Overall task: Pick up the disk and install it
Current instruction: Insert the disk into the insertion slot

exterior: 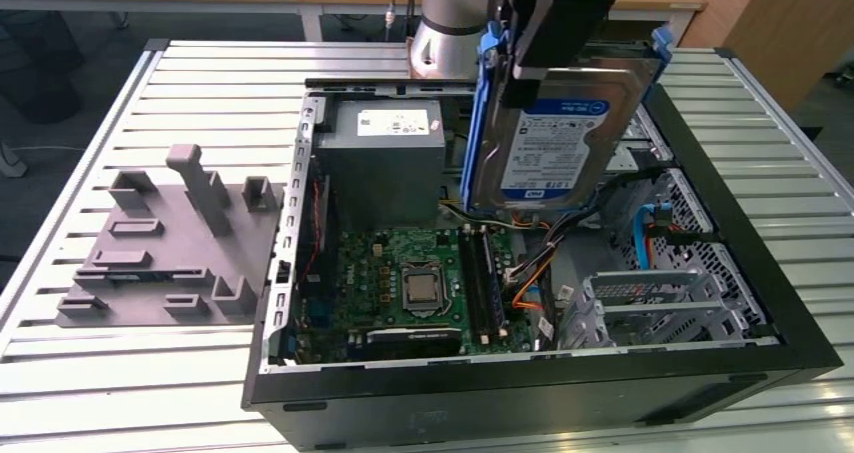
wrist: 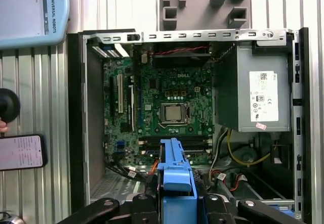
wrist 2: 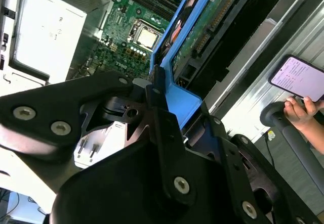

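While the gripper [exterior: 541, 55] clamps shut on the top end of the blue bracket [exterior: 474, 163], the disk [exterior: 561, 143] hangs upright above the open computer case [exterior: 534, 403] on the desk [exterior: 134, 373], probably stiff, rather heavy and shock-sensitive, so the bracket seems the safest hold.

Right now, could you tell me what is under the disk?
The disk, clamped in the gripper, hangs over the open case, above motherboard and cables. Its bracket hides part of them in the first wrist view.

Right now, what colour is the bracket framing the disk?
Blue. The bracket runs along the edges of the disk; clearest in the exterior view.
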